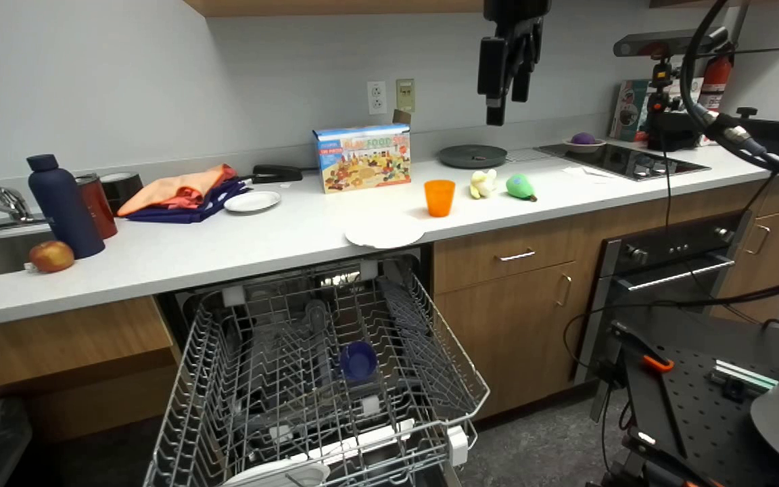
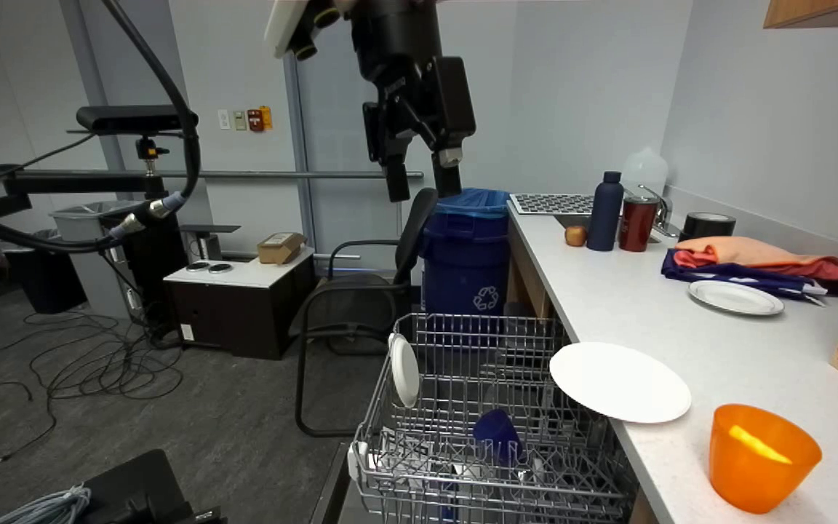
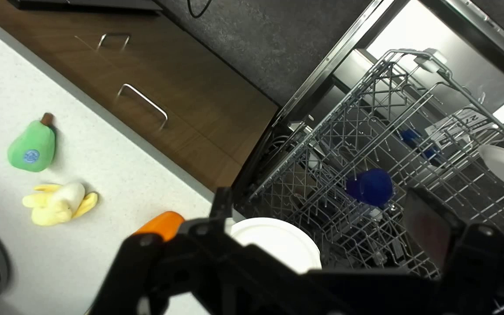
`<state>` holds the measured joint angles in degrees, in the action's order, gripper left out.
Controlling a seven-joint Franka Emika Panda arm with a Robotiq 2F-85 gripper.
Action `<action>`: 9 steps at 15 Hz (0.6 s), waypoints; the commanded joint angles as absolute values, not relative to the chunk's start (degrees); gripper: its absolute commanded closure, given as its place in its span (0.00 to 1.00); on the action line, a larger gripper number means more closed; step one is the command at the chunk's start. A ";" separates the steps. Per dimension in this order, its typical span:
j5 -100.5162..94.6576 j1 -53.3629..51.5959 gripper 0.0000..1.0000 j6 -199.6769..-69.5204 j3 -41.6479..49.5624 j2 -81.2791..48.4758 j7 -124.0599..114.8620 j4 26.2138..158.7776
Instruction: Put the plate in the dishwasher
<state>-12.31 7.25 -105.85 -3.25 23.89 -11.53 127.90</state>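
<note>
The plate point(image 1: 384, 234) is plain white and round. It lies flat on the counter, its rim jutting past the edge above the dishwasher, as an exterior view point(image 2: 619, 383) shows too. The wrist view shows part of the plate point(image 3: 280, 243); my gripper hides the rest. The dishwasher point(image 1: 281, 358) is open, its wire rack pulled out; the rack also shows in an exterior view point(image 2: 455, 378). My gripper point(image 1: 508, 103) is open and empty, high in the air, apart from the plate; it points down in both exterior views point(image 2: 423, 182). Its fingers are spread in the wrist view point(image 3: 326, 214).
A blue cup point(image 1: 358, 360) and another white plate point(image 2: 404, 371), on edge, are in the rack. An orange cup point(image 1: 439, 197) stands near the plate. Toys, a food box point(image 1: 366, 159), a small white dish point(image 2: 735, 298), cloths and a blue bottle point(image 1: 65, 206) are on the counter.
</note>
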 commanded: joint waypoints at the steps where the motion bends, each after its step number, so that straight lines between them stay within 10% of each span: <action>1: -12.68 6.17 0.00 -105.68 -2.34 23.83 -11.85 127.80; 9: -12.69 6.16 0.00 -105.03 -2.33 23.85 -11.85 127.79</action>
